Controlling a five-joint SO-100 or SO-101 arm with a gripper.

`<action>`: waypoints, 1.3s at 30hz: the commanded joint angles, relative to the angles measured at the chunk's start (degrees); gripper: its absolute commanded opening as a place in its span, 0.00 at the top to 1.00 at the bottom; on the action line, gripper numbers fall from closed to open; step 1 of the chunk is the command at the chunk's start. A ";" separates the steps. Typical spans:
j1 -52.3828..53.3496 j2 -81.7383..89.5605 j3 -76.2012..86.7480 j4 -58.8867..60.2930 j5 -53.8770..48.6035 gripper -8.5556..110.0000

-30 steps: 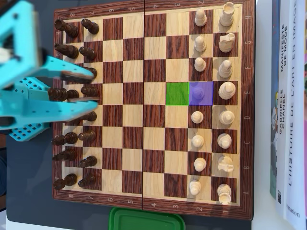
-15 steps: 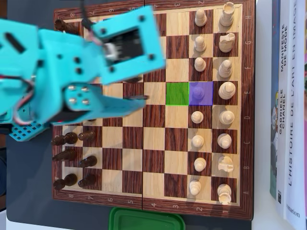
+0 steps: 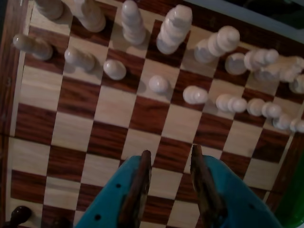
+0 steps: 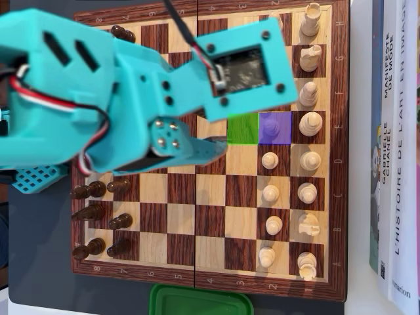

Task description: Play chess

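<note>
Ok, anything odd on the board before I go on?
Yes: two squares on the chessboard in the overhead view are tinted, one green, one purple, unlike the wood squares around them. The green one looks empty; the purple one holds a piece. The white pawns stand upright. The pincer is open, holding nothing.

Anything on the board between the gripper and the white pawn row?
No. In the wrist view, only bare squares lie between the open gripper and the white pawns.

"MANIFESTE DE MODE", "GABRIELLE CHANEL", "L'HISTOIRE DE" on book spines (image 4: 394, 131); rim letters on chessboard (image 4: 338, 164)
</note>
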 commanded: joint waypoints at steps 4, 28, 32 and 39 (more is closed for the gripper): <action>0.09 -5.27 -8.26 0.09 0.35 0.81; -1.41 -19.60 -16.61 -0.09 0.09 0.81; -1.23 -20.65 -16.61 -0.26 0.00 0.81; -1.23 -22.85 -18.11 -0.35 0.00 0.81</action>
